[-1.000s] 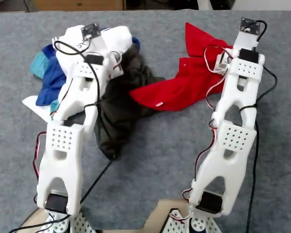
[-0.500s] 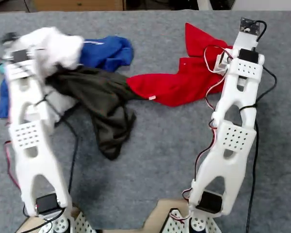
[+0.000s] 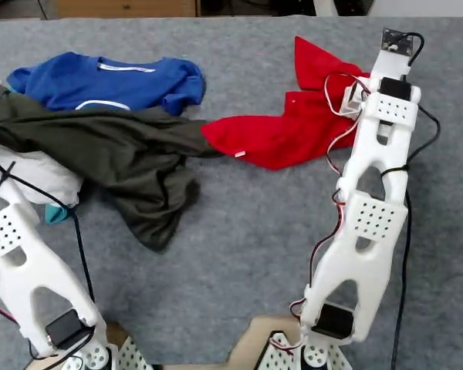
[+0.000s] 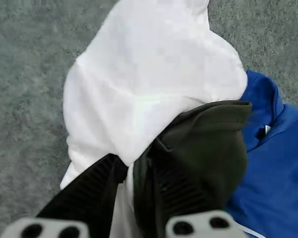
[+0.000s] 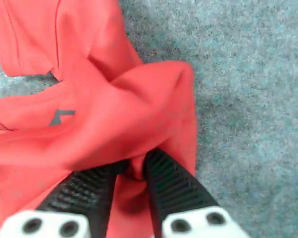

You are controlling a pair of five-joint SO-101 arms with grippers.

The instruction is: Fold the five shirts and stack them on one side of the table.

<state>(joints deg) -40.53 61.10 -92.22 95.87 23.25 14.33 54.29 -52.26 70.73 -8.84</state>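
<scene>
My left gripper (image 4: 133, 171) is shut on a bunch of the white shirt (image 4: 149, 74), and a fold of the dark olive shirt (image 4: 208, 148) is caught over one finger. In the high view the left arm (image 3: 15, 239) stands at the table's far left. The white shirt (image 3: 31, 173) and the olive shirt (image 3: 116, 150) stretch from it toward the middle. A blue shirt (image 3: 100, 81) lies spread at the back left. My right gripper (image 5: 131, 171) is shut on a fold of the red shirt (image 5: 89, 114), which lies at the back right (image 3: 293, 131).
A bit of teal cloth (image 3: 54, 212) pokes out under the white shirt. Grey felt (image 3: 247, 231) covers the table, bare in front between the arms. The right arm (image 3: 370, 216) runs along the right side.
The left arm swung from the middle-left to the far left, dragging the white and olive shirts with it and uncovering the blue shirt. The right arm and red shirt stayed put.
</scene>
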